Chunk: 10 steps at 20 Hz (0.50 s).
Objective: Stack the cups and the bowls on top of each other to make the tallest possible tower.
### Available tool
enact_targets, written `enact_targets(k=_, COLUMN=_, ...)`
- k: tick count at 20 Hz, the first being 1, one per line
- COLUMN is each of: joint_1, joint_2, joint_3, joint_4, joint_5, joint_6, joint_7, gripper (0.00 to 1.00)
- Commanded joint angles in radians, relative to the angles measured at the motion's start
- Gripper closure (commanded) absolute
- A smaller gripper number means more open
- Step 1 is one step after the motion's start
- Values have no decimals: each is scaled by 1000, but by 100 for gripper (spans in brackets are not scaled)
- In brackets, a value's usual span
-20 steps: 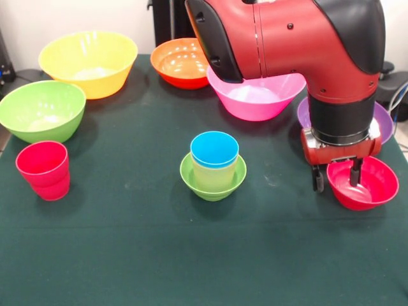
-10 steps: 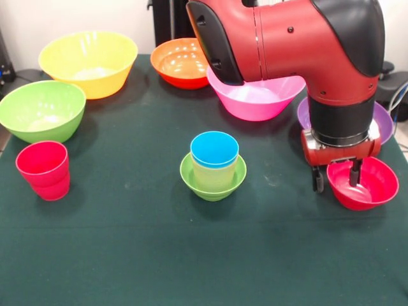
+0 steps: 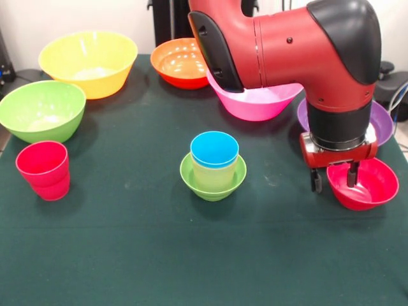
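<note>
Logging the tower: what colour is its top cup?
Blue cup, clearest in the front view.

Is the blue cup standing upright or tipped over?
Upright. The blue cup shows its open mouth facing up, nested in the pale yellow cup, which stands in the small lime-green bowl.

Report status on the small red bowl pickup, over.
Gripper straddling left rim of small red bowl, one finger inside, one outside. Bowl on table, not lifted. Tower mid-table, path to it clear.
</note>
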Motion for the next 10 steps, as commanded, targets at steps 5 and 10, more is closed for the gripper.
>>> enact_targets(k=5, joint_1=22, joint_2=16, joint_3=45, joint_4=38, joint_5=-37, joint_6=-68, joint_7=53, gripper=0)
enact_targets(k=10, joint_1=23, joint_2=17, joint_3=44, joint_4=29, joint_5=-34, joint_6=-56, joint_7=56, gripper=100)
